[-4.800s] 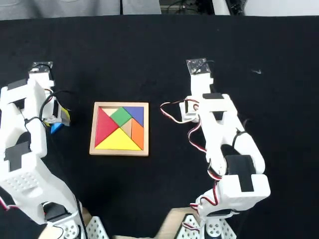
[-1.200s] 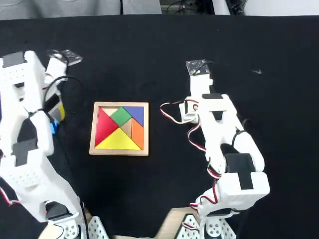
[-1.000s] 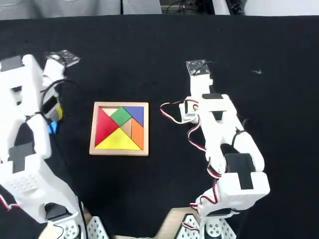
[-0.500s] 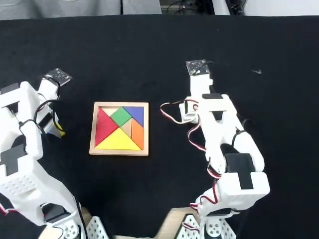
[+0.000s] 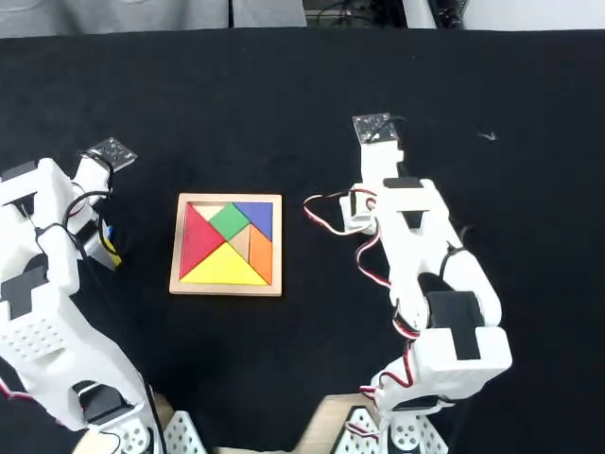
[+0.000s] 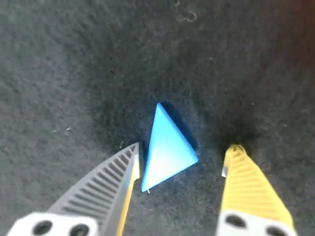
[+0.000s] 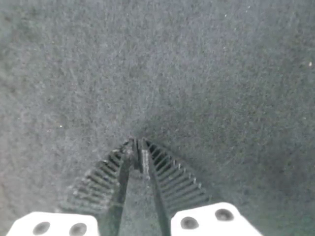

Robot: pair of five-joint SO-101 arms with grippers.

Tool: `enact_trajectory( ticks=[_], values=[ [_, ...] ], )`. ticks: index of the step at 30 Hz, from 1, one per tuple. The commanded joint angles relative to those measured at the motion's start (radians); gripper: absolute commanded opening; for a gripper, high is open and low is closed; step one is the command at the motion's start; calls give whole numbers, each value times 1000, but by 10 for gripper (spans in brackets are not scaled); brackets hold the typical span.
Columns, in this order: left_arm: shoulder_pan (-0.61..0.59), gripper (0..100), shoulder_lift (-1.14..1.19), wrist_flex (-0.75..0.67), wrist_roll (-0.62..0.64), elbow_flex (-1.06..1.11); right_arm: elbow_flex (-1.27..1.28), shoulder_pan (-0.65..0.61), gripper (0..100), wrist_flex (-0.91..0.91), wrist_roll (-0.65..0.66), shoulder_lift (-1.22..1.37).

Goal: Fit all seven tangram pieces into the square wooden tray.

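Black cloth covers the tabletop [image 5: 284, 95]; in the high view the tray [image 5: 226, 291] sits left of centre with six pieces in and a pale gap at its upper-left corner, and the blue triangle [image 6: 166, 147] lies loose at far left. The left fingers [image 6: 246, 182] are spread either side of it, so closing on its slanted edges could squirt it away or tip it up. The right fingers [image 7: 167, 177], pressed together and empty, rest right of the tray.

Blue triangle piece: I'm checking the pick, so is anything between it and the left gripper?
Nothing visible: the small blue wooden triangle lies bare on the black cloth, between the fingers of the open left gripper.
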Motion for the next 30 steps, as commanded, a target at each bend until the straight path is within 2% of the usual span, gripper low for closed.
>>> enact_trajectory(
  ticks=[1,3,9,16,25,30],
  values=[
    [-4,266,8,-9,-8,-39,-41,6,11,-15,-6,-4],
    [-4,251,8,-8,-8,-36,-41,6,11,-15,-6,-4],
    [-1,104,8,-8,-8,-38,-41,6,11,-15,-6,-4],
    [1,101,8,2,-8,-38,-41,6,11,-15,-6,-4],
    [54,98,6,388,-6,-303,-41,6,11,-15,-6,-4],
    [79,98,6,476,-6,-390,-41,6,11,-15,-6,-4]
  ],
)
